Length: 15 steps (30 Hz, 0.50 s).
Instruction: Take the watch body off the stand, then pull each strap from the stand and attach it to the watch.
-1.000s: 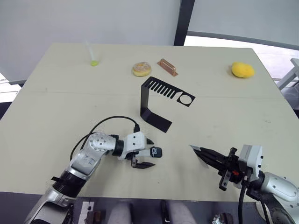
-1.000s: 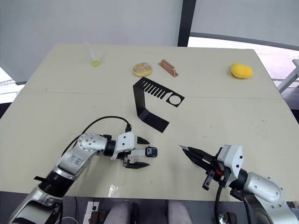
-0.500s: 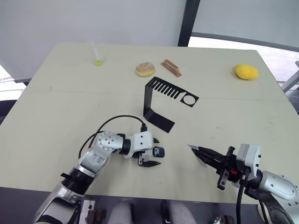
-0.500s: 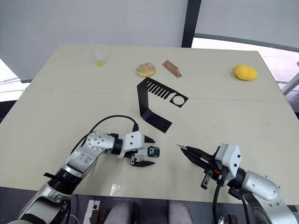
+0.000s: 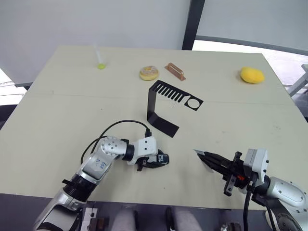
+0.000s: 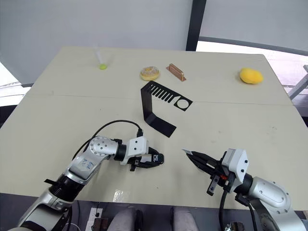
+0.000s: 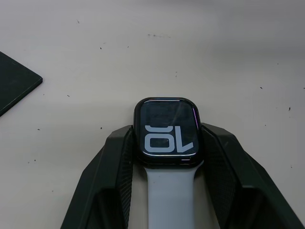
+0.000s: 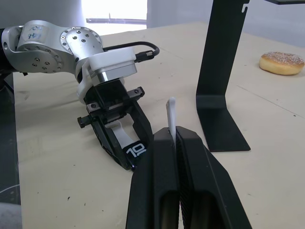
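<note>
Even, soft daylight from the far windows; faint shadows, sharp focus, no glare.

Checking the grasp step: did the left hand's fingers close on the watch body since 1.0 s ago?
Yes. The left hand has closed on the watch body; its place against the stand is roughly unchanged.

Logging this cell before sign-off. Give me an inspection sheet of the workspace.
Surface: beige table, speckled.
Job's things: stand upright mid-table, slots bare; watch body with one white strap attached; second strap in the right gripper.
Clutter: donut, brown block, yellow object, clear tube with green tip along the far side.
Grippers: left gripper shut on the watch body; right gripper shut on the strap.
Cables: black cable on left wrist.
Surroundings: grey wall.
</note>
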{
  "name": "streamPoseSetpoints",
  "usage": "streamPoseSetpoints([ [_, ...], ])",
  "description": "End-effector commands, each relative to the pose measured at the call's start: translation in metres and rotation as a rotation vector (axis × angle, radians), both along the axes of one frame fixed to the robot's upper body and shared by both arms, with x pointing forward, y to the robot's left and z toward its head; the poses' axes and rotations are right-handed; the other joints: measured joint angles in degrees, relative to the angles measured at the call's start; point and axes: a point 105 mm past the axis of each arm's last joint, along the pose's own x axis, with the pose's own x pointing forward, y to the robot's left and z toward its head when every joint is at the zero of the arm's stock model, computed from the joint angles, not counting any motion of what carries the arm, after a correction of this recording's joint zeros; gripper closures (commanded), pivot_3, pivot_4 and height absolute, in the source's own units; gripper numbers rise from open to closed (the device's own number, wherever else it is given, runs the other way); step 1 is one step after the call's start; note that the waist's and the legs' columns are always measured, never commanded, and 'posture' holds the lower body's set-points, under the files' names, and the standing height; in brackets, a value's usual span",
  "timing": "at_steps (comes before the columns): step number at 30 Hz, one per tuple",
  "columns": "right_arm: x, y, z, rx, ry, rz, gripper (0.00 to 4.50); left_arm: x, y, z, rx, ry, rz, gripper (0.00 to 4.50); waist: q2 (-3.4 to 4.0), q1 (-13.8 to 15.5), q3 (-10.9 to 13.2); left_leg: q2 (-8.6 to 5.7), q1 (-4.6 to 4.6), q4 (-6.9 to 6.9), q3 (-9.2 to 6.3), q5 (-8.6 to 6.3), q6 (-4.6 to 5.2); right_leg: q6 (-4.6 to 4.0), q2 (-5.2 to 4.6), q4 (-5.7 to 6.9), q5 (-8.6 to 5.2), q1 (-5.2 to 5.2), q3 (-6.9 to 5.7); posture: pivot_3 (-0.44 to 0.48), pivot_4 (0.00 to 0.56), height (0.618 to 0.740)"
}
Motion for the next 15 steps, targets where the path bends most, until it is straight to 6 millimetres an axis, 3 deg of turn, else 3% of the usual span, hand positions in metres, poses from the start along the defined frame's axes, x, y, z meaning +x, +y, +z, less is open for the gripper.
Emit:
streamPoseSetpoints([
  [1, -0.003, 0.002, 0.007, 0.012, -0.029, -0.005, 4.5, -0.003, 0.015, -0.031, 0.095, 0.099, 0.051, 2.91, -0.02, -0.17, -0.02, 0.01, 0.25, -0.11, 0.0, 0.0, 0.0, -0.02, 0.01, -0.14, -0.01, 0.31, 0.0, 0.0, 0.15, 0.74],
  [4, -0.005, 0.004, 0.007, 0.009, -0.029, -0.003, 4.5, 0.001, 0.009, -0.024, 0.051, 0.068, 0.05, 2.91, -0.02, -0.21, -0.04, 0.05, 0.39, -0.19, -0.02, -0.02, 0.0, -0.02, 0.02, -0.29, -0.02, 0.53, 0.0, 0.0, 0.15, 0.74],
  [6, -0.005, 0.003, 0.009, -0.019, -0.056, -0.025, 4.5, -0.002, 0.002, -0.007, -0.029, 0.085, 0.025, 2.91, -0.02, -0.2, -0.04, 0.04, 0.38, -0.17, -0.02, -0.02, 0.0, -0.02, 0.0, -0.29, -0.01, 0.53, 0.0, 0.0, 0.15, 0.74],
  [10, -0.005, 0.003, 0.022, -0.083, -0.163, -0.066, 4.5, -0.015, -0.002, 0.038, -0.214, 0.27, -0.02, 2.91, -0.01, -0.33, 0.0, 0.03, 0.25, -0.16, -0.03, -0.02, 0.0, -0.02, -0.01, -0.24, -0.01, 0.35, -0.01, 0.0, 0.15, 0.74],
  [15, -0.012, 0.006, 0.034, -0.186, -0.289, -0.064, 4.5, -0.02, 0.008, 0.067, -0.252, 0.494, 0.023, 2.91, -0.05, -0.85, 0.06, 0.02, 0.18, -0.13, -0.08, -0.02, -0.01, -0.01, -0.01, -0.25, -0.01, 0.31, -0.04, 0.0, 0.15, 0.74],
])
